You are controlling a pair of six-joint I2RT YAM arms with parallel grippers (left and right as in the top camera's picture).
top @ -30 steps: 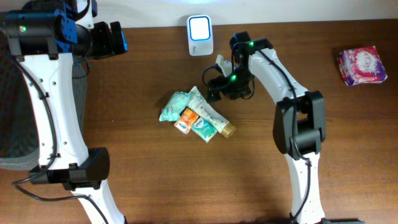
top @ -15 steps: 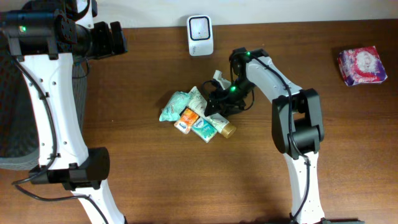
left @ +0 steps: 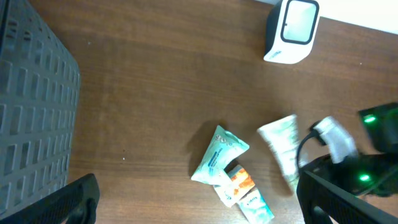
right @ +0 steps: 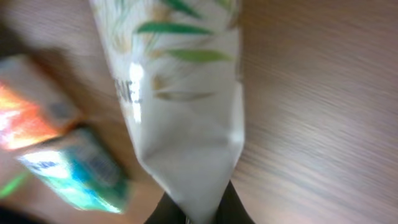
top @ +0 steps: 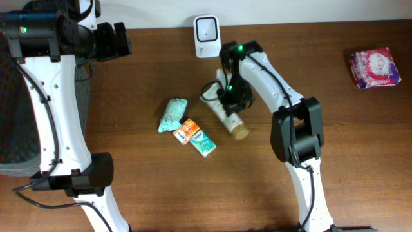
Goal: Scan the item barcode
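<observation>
The nearest items on the wooden table [top: 360,154] are 3 small packs lying left of centre: a green carton [top: 205,144], an orange packet [top: 187,130] touching it, and a teal pouch [top: 172,113] just beyond, its near end against the orange packet. To their right lies the task's item, a white cosmetic tube [top: 229,117] printed with green leaves. Its gold cap [top: 240,133] points toward the robot and its flat crimped end angles away to the far left. The right gripper [top: 226,96] is clamped on the upper part of the tube. In the blurred right wrist view, the 2 dark fingers [right: 163,213] pinch the crimped tail, and the tube body runs away from the camera to the right of the orange and green packs. Whether the cap end rests on the wood or hangs just clear of it cannot be told. Apart from all this, a pink patterned packet [top: 374,67] sits alone near the table's right edge. Farther back, the white barcode scanner [top: 206,28] stands upright at the far edge, beyond the tube and apart from it. At the far left, the left gripper [top: 122,40] hovers high over the table's corner with its jaws spread wide and nothing between them, beside a black mesh basket [top: 11,116].
</observation>
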